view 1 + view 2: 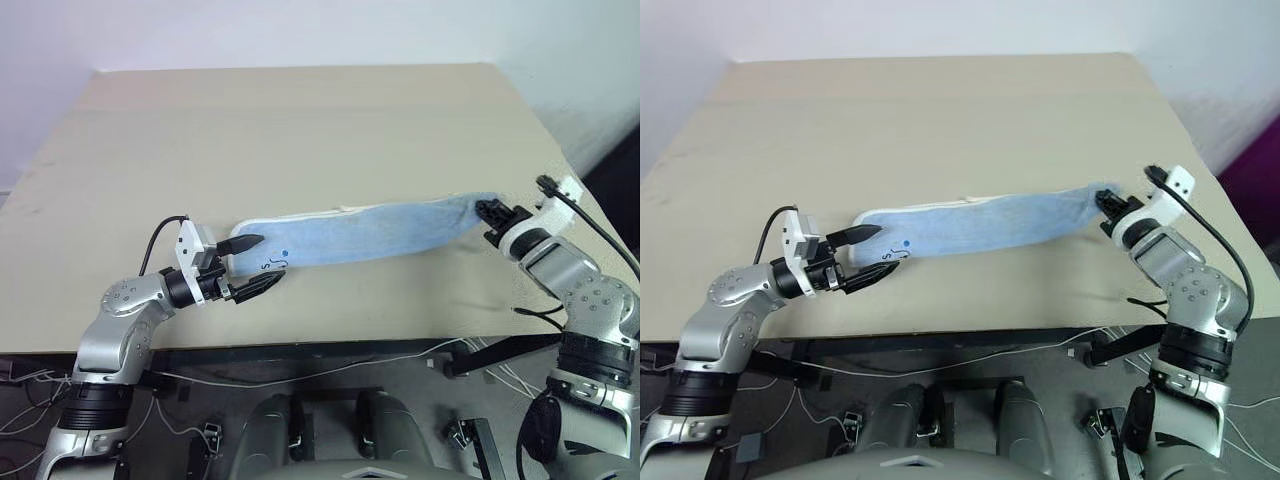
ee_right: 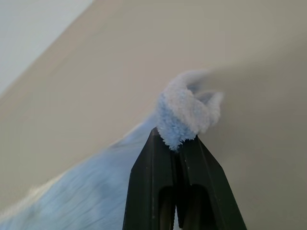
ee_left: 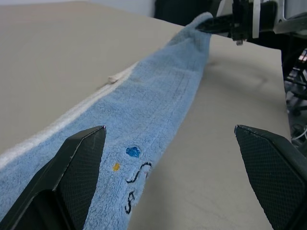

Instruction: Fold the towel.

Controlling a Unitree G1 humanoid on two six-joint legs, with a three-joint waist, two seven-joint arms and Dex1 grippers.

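Your towel (image 1: 370, 232) lies as a long narrow band across the near half of the table (image 1: 300, 120), its long axis running from about 9 o'clock to 3 o'clock in the head view. The low end sits toward your left arm and the high end toward your right.

Your right gripper (image 1: 492, 214) is clamped tight on the far-right end. In the right wrist view you see the fingers (image 2: 158, 182) pressed together with a bunched corner of blue terry pinched at the tips. That end looks lifted off the table, so the band sags from it down toward the left.

Your left gripper (image 1: 250, 266) stands spread wide and holds nothing. It straddles the left end of the towel: one finger (image 3: 76, 167) lies over the cloth near the white edging, the other (image 3: 273, 167) is off to the bare table side. The small printed mark (image 3: 136, 179) and blue dot sit just ahead of it.

So the move turns on this: the free end is right at your left gripper, with the towel stretching away at 3 o'clock toward the right one. My judgement is that the right arm is the one to act next, carrying its end over to the left to make the fold, while the left gripper stays open. Whether the left fingers touch the cloth, I cannot tell.
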